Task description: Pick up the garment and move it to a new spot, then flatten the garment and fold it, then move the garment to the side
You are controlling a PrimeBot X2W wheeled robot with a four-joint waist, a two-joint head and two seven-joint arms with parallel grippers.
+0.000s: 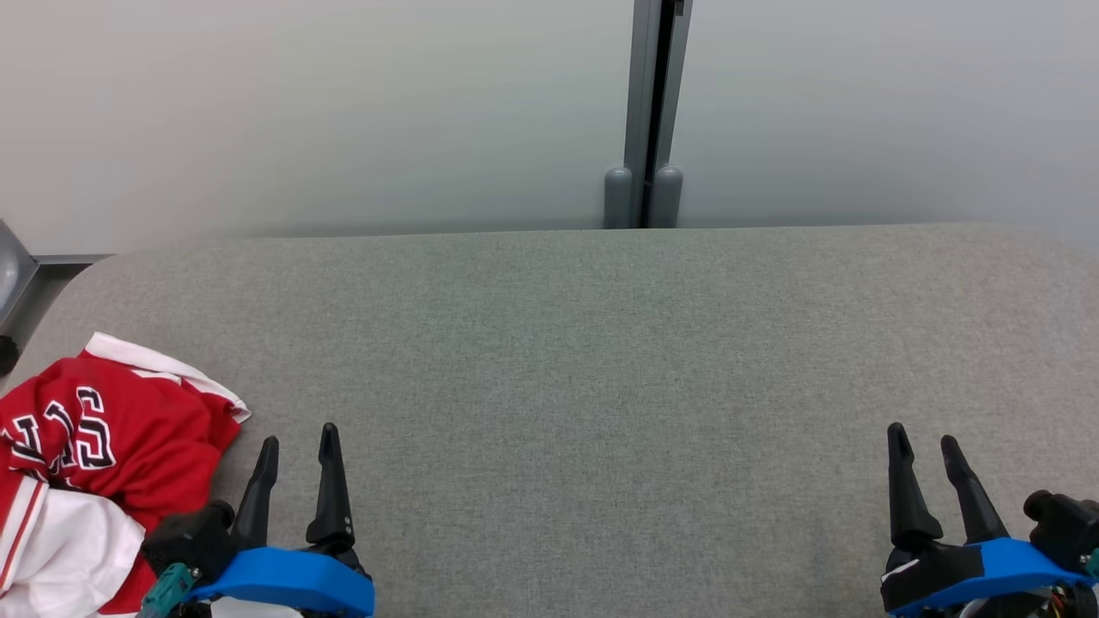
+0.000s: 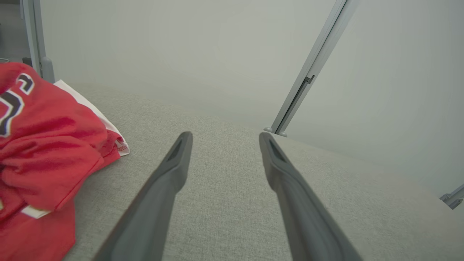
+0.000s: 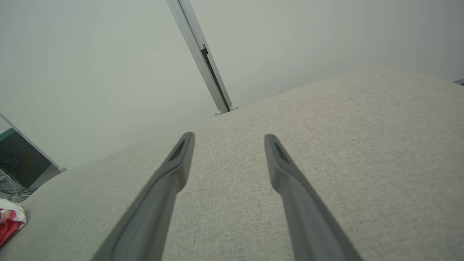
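The garment (image 1: 94, 455) is a red jersey with white trim and dark lettering, lying crumpled at the near left of the grey fabric table (image 1: 584, 360). My left gripper (image 1: 299, 438) stands open just to its right, apart from it and holding nothing. In the left wrist view the garment (image 2: 43, 145) bunches up at the left, beside the open left gripper (image 2: 224, 136). My right gripper (image 1: 923, 433) is open over bare fabric at the near right. From the right wrist, the right gripper (image 3: 228, 136) points across the table, and a corner of the garment (image 3: 9, 223) peeks in at the far left.
A pale wall backs the table, with a grey vertical post (image 1: 648, 120) at its middle. The table's far edge runs along the wall, and its left corner is rounded. A grey frame piece (image 1: 17, 275) sits off the left edge.
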